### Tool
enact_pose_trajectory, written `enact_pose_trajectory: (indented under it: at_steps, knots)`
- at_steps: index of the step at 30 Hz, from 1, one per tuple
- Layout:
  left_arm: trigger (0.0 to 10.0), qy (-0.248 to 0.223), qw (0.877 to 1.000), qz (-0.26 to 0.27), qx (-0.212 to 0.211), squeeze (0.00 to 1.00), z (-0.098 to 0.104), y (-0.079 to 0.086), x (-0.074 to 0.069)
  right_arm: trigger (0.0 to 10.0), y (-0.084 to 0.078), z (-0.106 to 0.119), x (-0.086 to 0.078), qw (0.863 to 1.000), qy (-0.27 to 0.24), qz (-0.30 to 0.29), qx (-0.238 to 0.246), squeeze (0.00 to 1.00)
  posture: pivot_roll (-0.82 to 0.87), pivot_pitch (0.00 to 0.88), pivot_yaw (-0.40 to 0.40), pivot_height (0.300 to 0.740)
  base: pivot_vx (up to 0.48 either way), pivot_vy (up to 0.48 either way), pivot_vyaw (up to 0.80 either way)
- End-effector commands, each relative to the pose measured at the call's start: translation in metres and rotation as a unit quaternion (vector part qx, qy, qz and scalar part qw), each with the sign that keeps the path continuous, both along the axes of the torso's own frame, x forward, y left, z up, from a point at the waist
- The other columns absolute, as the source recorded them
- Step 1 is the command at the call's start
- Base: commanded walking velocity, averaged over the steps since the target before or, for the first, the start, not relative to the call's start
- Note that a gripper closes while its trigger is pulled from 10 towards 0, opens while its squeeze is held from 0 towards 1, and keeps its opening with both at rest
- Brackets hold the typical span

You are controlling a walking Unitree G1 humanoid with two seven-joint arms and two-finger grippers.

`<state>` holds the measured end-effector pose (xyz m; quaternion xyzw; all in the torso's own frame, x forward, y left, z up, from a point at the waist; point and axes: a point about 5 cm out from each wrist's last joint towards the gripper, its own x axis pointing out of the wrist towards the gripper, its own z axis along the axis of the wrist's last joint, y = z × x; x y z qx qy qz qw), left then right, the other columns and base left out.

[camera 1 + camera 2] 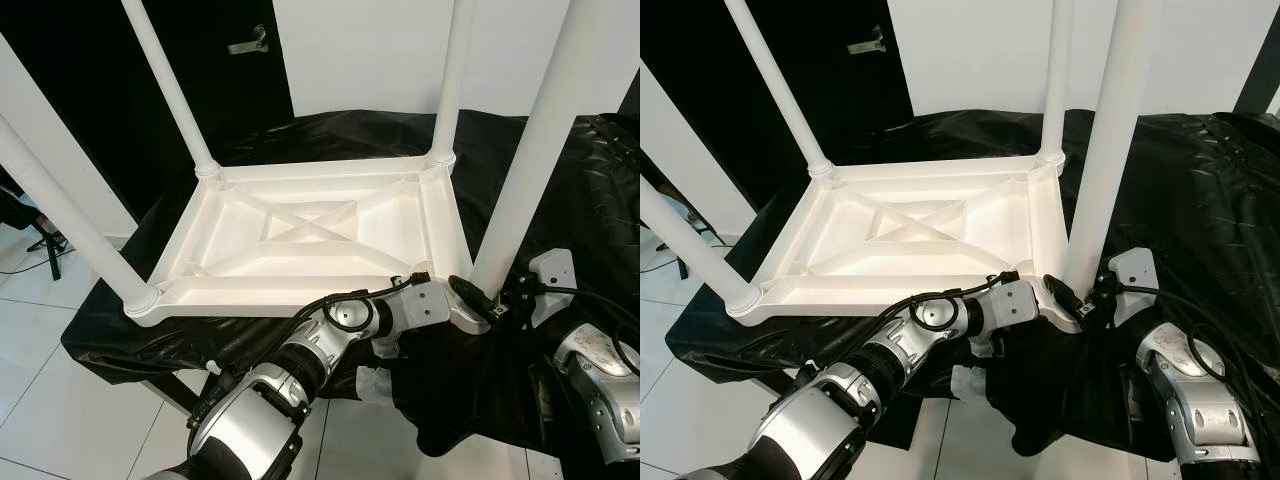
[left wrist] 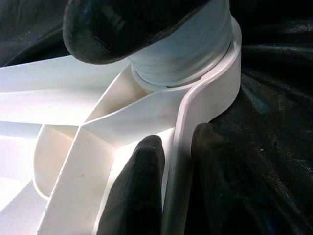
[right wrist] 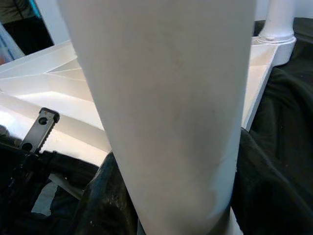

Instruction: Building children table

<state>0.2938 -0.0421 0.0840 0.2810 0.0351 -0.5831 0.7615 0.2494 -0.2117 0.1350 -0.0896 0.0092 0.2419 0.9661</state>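
Observation:
A white children's table [image 1: 310,225] lies upside down on a black-covered surface, its four legs pointing up. My left gripper [image 1: 422,279] reaches in from below and is shut on the table's front rim [image 2: 182,122] close to the near right corner, one finger [image 2: 142,186] inside the rim and the other outside. My right gripper [image 1: 490,298] is shut around the base of the near right leg [image 1: 530,150]. That leg [image 3: 166,107] stands upright in its corner socket. One right finger [image 2: 127,24] presses against the leg's collar.
A black sheet [image 1: 590,200] covers the low surface and hangs over its edges. White floor tiles [image 1: 60,400] lie to the left and in front. A dark door with a metal handle [image 1: 247,42] and a tripod foot [image 1: 50,245] stand at the back left.

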Motion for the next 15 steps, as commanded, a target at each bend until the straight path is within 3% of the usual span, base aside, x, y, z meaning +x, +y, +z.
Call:
enact_pose_trajectory:
  at_steps: [1,4,5,7,14,15]
  knots:
    - [10.0,0.060,0.994,0.062,0.069,0.00,-0.046,0.012,-0.017,0.0,0.007,-0.011,-0.004,1.000,0.029,0.007,0.008,0.00,0.01,0.000,0.096,0.740,0.000,0.000,0.00]
    - [10.0,0.060,0.994,0.061,0.069,0.00,-0.046,0.012,-0.017,0.0,0.007,-0.012,-0.005,1.000,0.029,0.005,0.009,0.00,0.01,0.000,0.096,0.740,0.000,0.000,0.00]
    - [10.0,0.059,0.994,0.061,0.069,0.00,-0.046,0.011,-0.017,0.0,0.010,-0.013,-0.007,0.995,0.006,-0.094,0.042,0.00,0.01,0.000,0.093,0.740,0.000,0.000,0.00]
    - [10.0,0.058,0.994,0.060,0.068,0.00,-0.045,0.010,-0.017,0.0,0.011,-0.019,-0.018,0.975,-0.016,-0.210,0.069,0.00,0.01,0.000,0.092,0.740,0.000,0.000,0.00]
    - [10.0,0.058,0.994,0.059,0.069,0.00,-0.045,0.010,-0.017,0.0,0.008,-0.017,-0.027,0.945,-0.044,-0.311,0.087,0.00,0.01,0.000,0.092,0.740,0.000,0.000,0.00]
    - [10.0,0.058,0.994,0.059,0.070,0.00,-0.045,0.010,-0.017,0.0,0.007,-0.015,-0.027,0.936,-0.056,-0.337,0.087,0.00,0.01,0.000,0.092,0.740,0.000,0.000,0.00]
